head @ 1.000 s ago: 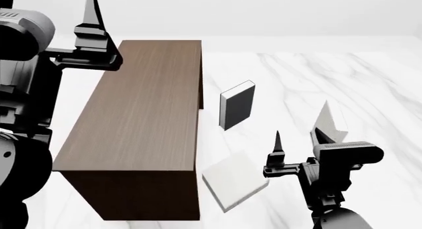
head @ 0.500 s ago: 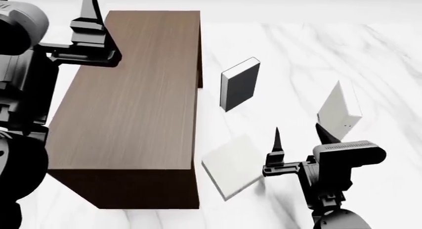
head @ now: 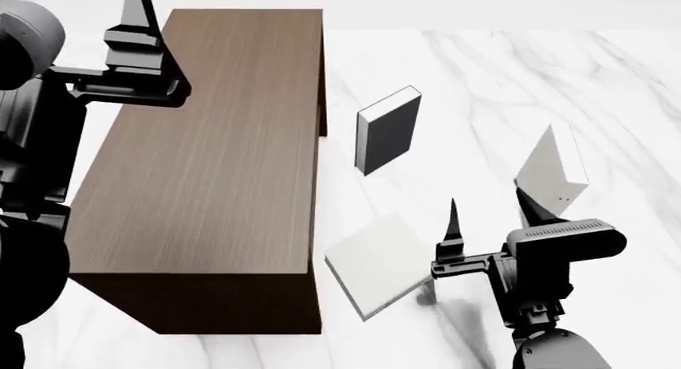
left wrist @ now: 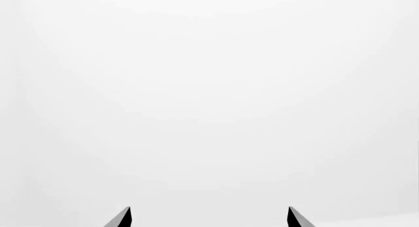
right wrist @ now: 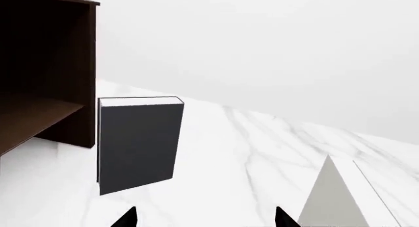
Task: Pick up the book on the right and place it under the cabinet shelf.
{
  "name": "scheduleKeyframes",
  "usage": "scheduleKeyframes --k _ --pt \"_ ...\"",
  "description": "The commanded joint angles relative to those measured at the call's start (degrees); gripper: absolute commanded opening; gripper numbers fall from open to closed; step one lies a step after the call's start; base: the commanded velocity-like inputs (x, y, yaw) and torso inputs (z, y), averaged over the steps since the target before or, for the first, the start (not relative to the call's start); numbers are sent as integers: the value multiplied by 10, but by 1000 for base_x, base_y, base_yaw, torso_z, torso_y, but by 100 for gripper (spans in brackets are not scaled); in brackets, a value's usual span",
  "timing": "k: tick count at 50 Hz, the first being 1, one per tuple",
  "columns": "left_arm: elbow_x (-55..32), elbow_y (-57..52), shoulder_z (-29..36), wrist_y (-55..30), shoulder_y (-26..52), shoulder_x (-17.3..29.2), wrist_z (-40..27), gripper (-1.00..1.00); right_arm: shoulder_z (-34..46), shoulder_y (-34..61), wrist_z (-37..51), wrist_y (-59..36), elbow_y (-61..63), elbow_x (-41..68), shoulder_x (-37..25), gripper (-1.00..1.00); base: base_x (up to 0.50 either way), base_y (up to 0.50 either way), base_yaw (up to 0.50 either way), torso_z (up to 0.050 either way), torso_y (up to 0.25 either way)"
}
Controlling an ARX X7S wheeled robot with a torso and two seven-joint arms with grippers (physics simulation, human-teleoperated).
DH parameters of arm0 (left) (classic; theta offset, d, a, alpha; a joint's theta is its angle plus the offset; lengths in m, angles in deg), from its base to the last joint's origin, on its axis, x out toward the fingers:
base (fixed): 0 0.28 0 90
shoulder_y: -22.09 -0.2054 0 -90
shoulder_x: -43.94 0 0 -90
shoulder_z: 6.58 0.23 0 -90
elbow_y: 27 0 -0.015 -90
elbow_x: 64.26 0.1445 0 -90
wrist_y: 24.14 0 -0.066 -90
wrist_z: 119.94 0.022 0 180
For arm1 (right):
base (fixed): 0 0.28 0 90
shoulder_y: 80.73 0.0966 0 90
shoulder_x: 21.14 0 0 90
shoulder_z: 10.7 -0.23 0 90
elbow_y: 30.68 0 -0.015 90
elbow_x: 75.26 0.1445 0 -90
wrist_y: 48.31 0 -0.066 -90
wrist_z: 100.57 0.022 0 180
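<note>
A white marble-veined floor (head: 500, 82) runs under a blank pale backdrop. From the head view I see the large dark brown wood-grain cabinet shelf (head: 202, 154) at my left, a thicker black-covered book (head: 388, 130) standing upright just beyond its right edge, and a flat pale look-alike book (head: 378, 261) lying on the floor near the cabinet's front corner; the thin pale grey-white book (head: 553, 174) I want stands tilted on edge further right, just ahead of my right gripper (head: 490, 217), whose two dark fingers are spread apart with nothing between them; the outer finger sits close to the book's lower corner, though I cannot tell whether it touches. My left gripper (head: 133, 34) is raised over the cabinet top.

The left wrist view shows only pale blankness, with the two fingertips well parted and holding nothing.

In the right wrist view the black book stands beside the cabinet's open underside, and the pale book (right wrist: 344, 197) rises past one fingertip, not between the two.

My judgement: I am in the approach, not yet gripping; I should shift the right gripper sideways until the thin cover sits squarely between the fingers, then close gently; a nudge from one finger could topple a book balanced like this.
</note>
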Motion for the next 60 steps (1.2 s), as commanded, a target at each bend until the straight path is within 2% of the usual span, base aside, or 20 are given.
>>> scheduleKeyframes --k 1,39,60 --pt "-2 0 2 2 -1 3 0 100 3 0 -10 28 -39 -13 -2 100 0 0 0 0 0" --pt "-9 -1 4 1 2 14 -7 100 4 -31 -13 71 -100 -20 -1 100 0 0 0 0 0" --pt "-17 -6 -4 7 -7 19 -9 100 23 -24 -19 62 -151 -28 11 100 0 0 0 0 0"
